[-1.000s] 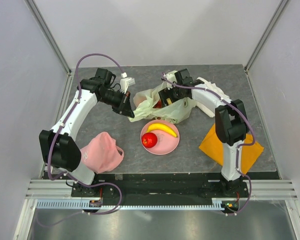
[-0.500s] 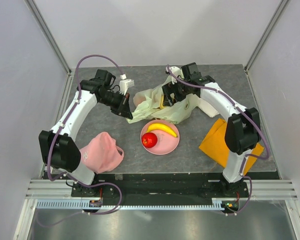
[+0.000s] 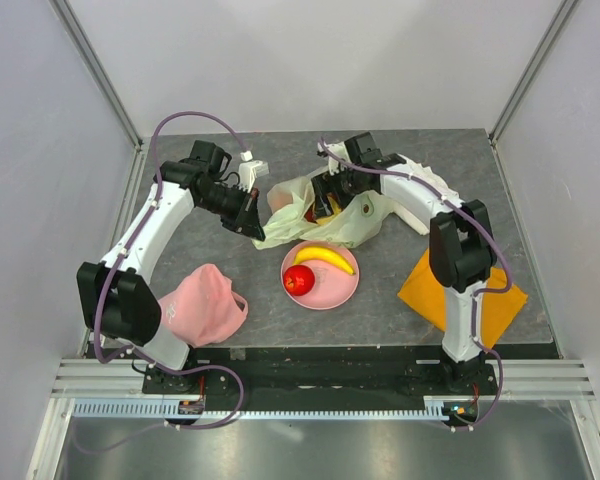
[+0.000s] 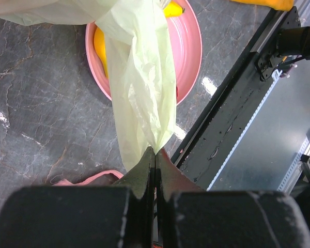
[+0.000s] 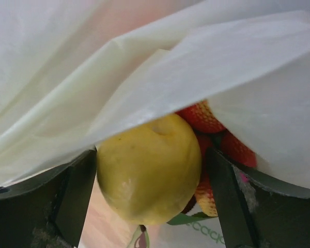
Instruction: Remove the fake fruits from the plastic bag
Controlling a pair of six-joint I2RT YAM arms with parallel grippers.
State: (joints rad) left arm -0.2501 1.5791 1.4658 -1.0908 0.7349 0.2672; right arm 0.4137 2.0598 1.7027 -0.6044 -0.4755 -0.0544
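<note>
The pale yellow-green plastic bag (image 3: pixel 365 222) lies crumpled at mid-table. My left gripper (image 4: pixel 156 151) is shut on a stretched strip of the bag (image 4: pixel 139 77), holding its left edge out. My right gripper (image 3: pixel 330 193) reaches into the bag's mouth. In the right wrist view its fingers (image 5: pixel 75 201) stand wide on either side of a round yellow fruit (image 5: pixel 150 175). The left finger is against the fruit and a thin gap shows at the right one. A red-yellow berry cluster (image 5: pixel 204 118) lies behind the fruit, under the bag's film (image 5: pixel 144 67). A banana (image 3: pixel 323 257) and a red apple (image 3: pixel 298 281) rest on the pink plate (image 3: pixel 342 291).
A pink cloth (image 3: pixel 205 303) lies at the near left. An orange cloth (image 3: pixel 425 290) sits at the near right under the right arm. A white cloth (image 3: pixel 427 182) lies to the right of the bag. The table's front rail (image 4: pixel 232 119) runs just beyond the plate.
My right gripper drew back a little, then pushed down into the bag's mouth around the yellow fruit. The left arm has held still with the bag's edge.
</note>
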